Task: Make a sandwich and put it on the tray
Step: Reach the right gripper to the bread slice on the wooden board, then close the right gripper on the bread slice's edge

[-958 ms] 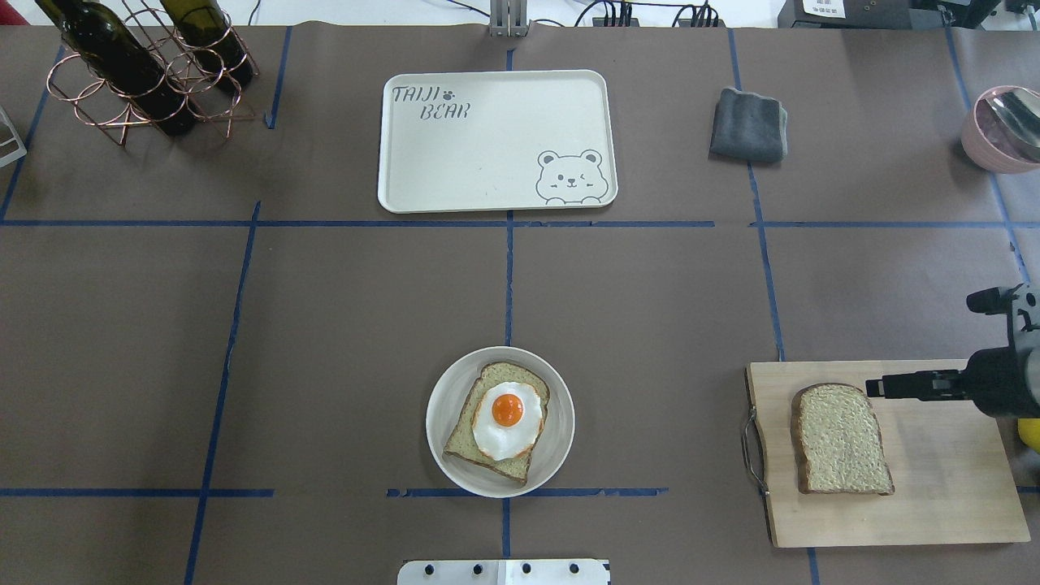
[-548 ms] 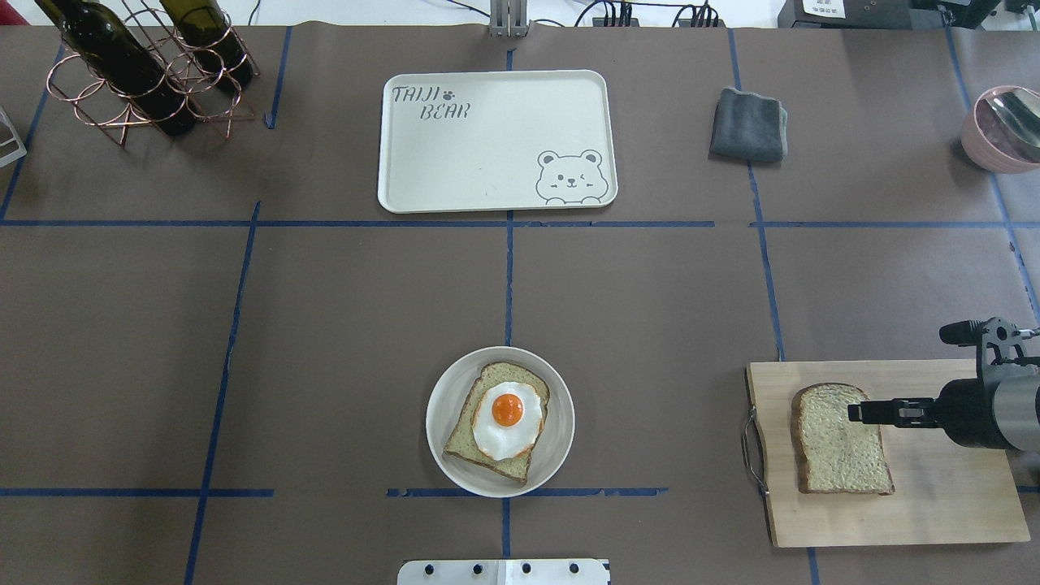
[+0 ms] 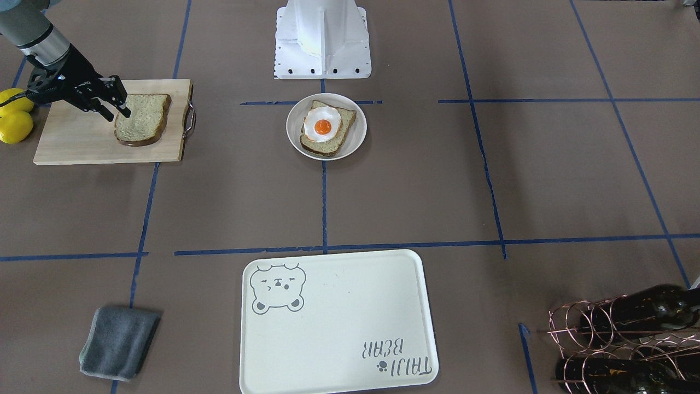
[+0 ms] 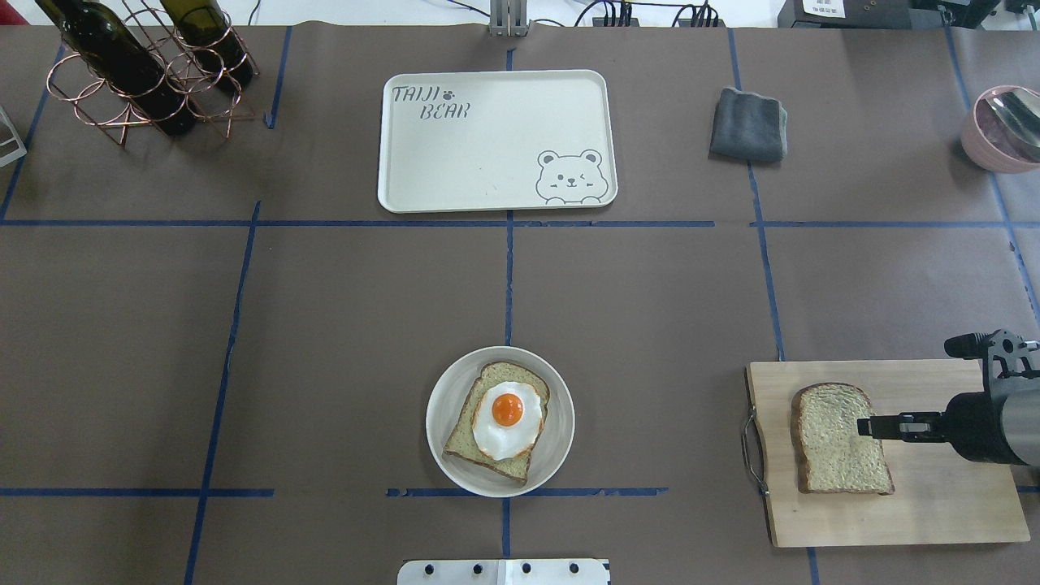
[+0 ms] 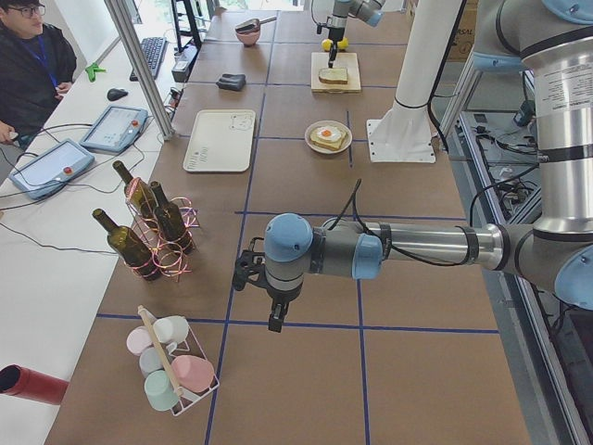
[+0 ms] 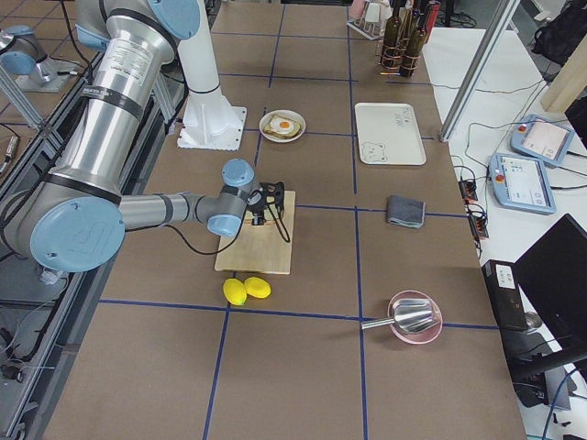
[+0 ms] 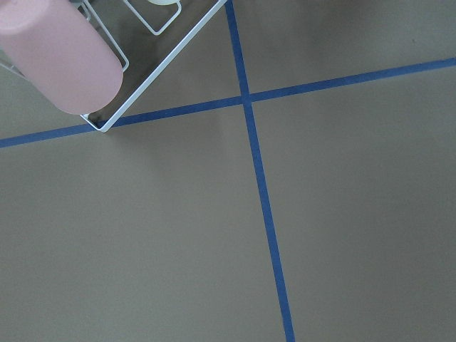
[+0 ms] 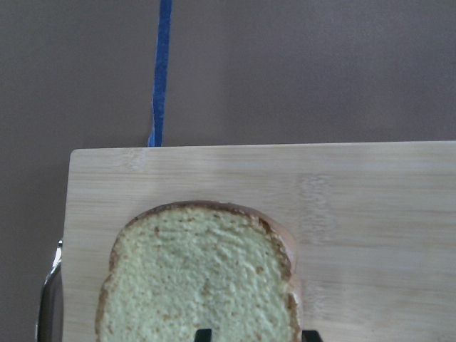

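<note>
One bread slice [image 4: 837,443] lies on the wooden cutting board [image 4: 934,504] at the near right; it also shows in the front view [image 3: 143,120] and the right wrist view [image 8: 199,278]. My right gripper [image 4: 863,425] is open and hovers at this slice's right edge, its fingertips [image 8: 203,335] apart over the slice. The other slice [image 4: 471,447], with the fried egg [image 4: 508,418] on top, sits in the round white dish [image 4: 561,443]. The tray [image 4: 487,154] lies bare at the far centre. My left gripper [image 5: 274,320] is far off to the left; it is wide open.
Two lemons [image 3: 13,128] lie beside the board's outer end. A grey cloth [image 4: 747,123] is at the far right, a pink bowl [image 4: 999,130] beyond it. A wire rack with wine bottles [image 4: 138,69] stands far left. A cup rack [image 5: 171,371] sits near the left arm.
My right gripper has shifted slightly and come down a little, still over the loose slice's right edge. Bread, egg and tray have not moved.
</note>
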`<state>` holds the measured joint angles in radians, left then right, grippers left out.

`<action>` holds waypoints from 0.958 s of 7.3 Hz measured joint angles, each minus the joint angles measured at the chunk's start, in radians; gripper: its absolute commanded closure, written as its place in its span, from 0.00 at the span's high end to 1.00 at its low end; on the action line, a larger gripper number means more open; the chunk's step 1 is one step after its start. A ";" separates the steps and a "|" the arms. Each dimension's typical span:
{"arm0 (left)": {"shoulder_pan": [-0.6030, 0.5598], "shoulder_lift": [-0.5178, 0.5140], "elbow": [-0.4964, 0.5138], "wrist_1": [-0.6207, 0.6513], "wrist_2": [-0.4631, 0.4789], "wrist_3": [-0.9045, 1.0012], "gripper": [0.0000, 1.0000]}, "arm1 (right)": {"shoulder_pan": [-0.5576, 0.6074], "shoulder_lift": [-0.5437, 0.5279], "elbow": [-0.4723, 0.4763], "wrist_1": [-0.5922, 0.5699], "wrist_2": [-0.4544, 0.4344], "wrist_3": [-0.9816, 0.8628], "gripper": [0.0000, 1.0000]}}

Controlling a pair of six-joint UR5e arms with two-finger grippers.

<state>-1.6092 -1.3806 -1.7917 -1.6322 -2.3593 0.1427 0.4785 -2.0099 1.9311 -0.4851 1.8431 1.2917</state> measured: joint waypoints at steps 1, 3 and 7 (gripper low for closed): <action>0.000 0.000 0.000 0.000 0.000 0.000 1.00 | -0.014 -0.001 -0.002 -0.001 -0.011 -0.001 0.51; 0.000 0.000 0.001 0.000 0.000 0.000 1.00 | -0.033 -0.001 -0.010 -0.002 -0.018 -0.003 0.49; 0.000 0.000 0.002 0.001 0.000 0.000 1.00 | -0.037 -0.010 -0.014 -0.003 -0.021 -0.005 0.00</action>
<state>-1.6092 -1.3805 -1.7902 -1.6308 -2.3593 0.1427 0.4415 -2.0195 1.9176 -0.4877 1.8225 1.2870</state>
